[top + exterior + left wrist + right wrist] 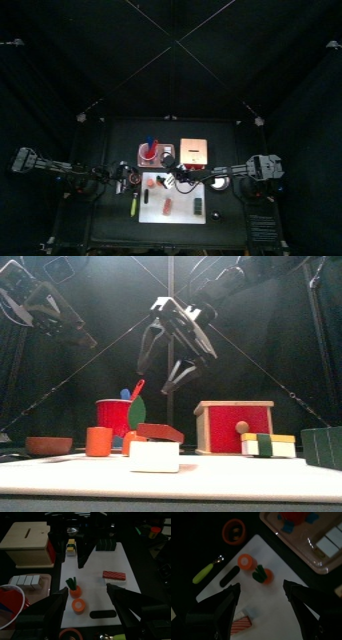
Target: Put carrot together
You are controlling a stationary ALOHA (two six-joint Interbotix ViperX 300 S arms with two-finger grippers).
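Carrot pieces lie apart on the white mat, both claws above them.

The stubby carrot chunk (247,560) lies just beside the leafy-topped carrot piece (262,574) (not joined) on the white mat (93,572). The right gripper (261,592) hangs over them, jaws spread wide and empty. The left gripper (90,599) also stands open, holding nothing, with the striped red block (114,575) nearby.

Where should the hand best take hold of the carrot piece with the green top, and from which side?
Probably from above, closing on the orange body of the carrot piece with the green top. It lies on the white mat, a gap between it and the round carrot slice. The open right hand already hangs over it.
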